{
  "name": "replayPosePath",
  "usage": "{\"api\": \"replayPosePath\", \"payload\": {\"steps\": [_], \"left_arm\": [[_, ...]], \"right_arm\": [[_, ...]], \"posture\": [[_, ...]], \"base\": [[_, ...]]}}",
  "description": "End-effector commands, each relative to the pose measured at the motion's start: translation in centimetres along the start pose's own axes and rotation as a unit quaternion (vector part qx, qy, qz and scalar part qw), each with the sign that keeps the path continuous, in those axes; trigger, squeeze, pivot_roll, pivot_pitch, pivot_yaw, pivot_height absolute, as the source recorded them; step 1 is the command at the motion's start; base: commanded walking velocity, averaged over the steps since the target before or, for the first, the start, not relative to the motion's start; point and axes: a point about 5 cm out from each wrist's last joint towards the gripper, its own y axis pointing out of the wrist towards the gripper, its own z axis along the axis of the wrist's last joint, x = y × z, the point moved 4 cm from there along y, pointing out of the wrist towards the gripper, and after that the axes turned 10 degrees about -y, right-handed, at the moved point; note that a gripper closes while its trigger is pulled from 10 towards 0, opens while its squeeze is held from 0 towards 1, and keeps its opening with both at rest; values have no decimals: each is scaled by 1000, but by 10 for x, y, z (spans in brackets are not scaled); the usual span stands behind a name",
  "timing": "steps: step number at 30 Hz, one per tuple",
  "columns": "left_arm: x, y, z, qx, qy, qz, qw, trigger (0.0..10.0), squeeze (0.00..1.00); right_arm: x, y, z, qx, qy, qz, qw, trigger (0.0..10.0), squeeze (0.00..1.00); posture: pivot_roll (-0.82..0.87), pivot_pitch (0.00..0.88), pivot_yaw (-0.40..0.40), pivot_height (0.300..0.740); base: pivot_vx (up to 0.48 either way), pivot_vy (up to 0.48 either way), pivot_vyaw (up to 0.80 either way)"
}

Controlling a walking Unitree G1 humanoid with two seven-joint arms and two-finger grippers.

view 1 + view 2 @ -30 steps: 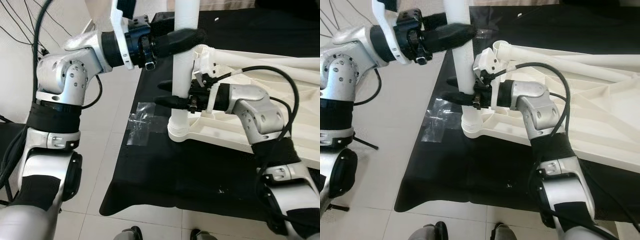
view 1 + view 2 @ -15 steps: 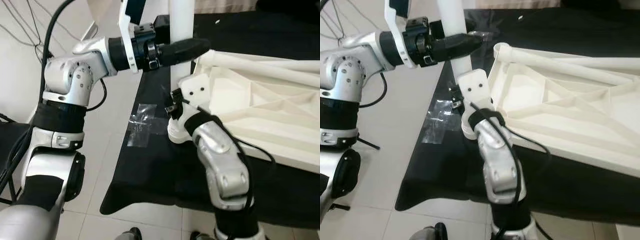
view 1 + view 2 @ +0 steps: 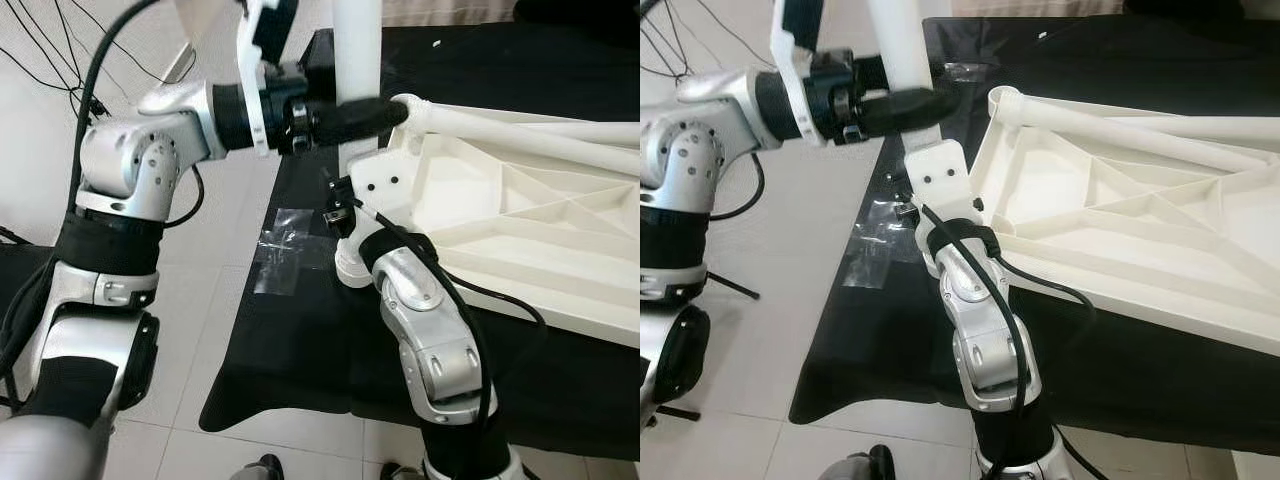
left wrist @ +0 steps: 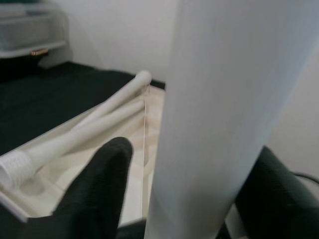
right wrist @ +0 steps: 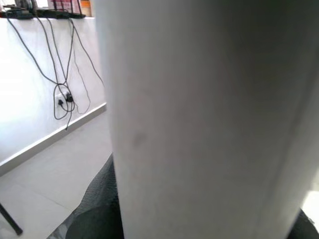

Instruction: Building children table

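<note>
Right gripper [image 3: 345,205] swung to near side of upright white table leg [image 3: 357,50], grip unclear, left gripper [image 3: 375,110] open around it.

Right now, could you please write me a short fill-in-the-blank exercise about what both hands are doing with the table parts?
1. Both hands are at the same upright white ____.
2. The left hand is ____ than the right hand.
3. The upturned tabletop lies on a ____ cloth.
4. More legs lie ____ the tabletop.

Missing words: leg; higher; black; on
</note>
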Motion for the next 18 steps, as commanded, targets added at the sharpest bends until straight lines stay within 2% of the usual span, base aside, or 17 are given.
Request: {"api": "replayPosePath", "payload": {"steps": [1, 3, 4, 6, 7, 13, 14, 15, 18], "left_arm": [[6, 4, -2, -14, 20, -5, 1000, 0, 0], [7, 7, -2, -17, 22, -5, 1000, 0, 0], [7, 8, -2, -18, 23, -5, 1000, 0, 0], [8, 9, -2, -18, 24, -5, 1000, 0, 0], [8, 9, -1, -18, 24, -6, 1000, 0, 0], [9, 8, 0, -17, 26, -8, 999, 0, 0], [9, 8, 0, -17, 26, -8, 999, 0, 0], [10, 9, 1, -16, 26, -10, 999, 0, 0], [10, 9, 1, -14, 26, -12, 999, 0, 0]], "right_arm": [[-3, -3, -52, -122, 2, -10, 993, 0, 0], [-3, -2, -50, -118, 4, -8, 993, 0, 0], [-3, -2, -49, -116, 6, -6, 993, 2980, 0], [-3, -1, -47, -113, 7, -3, 994, 2980, 0], [-1, 0, -45, -109, 2, -3, 994, 10000, 0], [5, 5, -33, -66, 14, 30, 997, 10000, 0], [7, 7, -29, -51, 23, 46, 997, 10000, 863], [11, 10, -25, -28, 37, 75, 996, 10000, 1000], [16, 13, -20, -4, 41, 101, 994, 10000, 1000]], "posture": [[11, 258, 57, 740], [11, 257, 58, 740], [11, 257, 58, 740], [11, 257, 58, 740], [12, 256, 59, 740], [11, 256, 59, 740], [14, 256, 60, 740], [17, 256, 59, 740], [18, 256, 59, 740]], "base": [[0, 0, 0], [0, 0, 0], [0, 0, 0], [0, 0, 0], [0, 0, 0], [0, 0, 0], [0, 0, 0], [0, 0, 0], [0, 0, 0]]}}
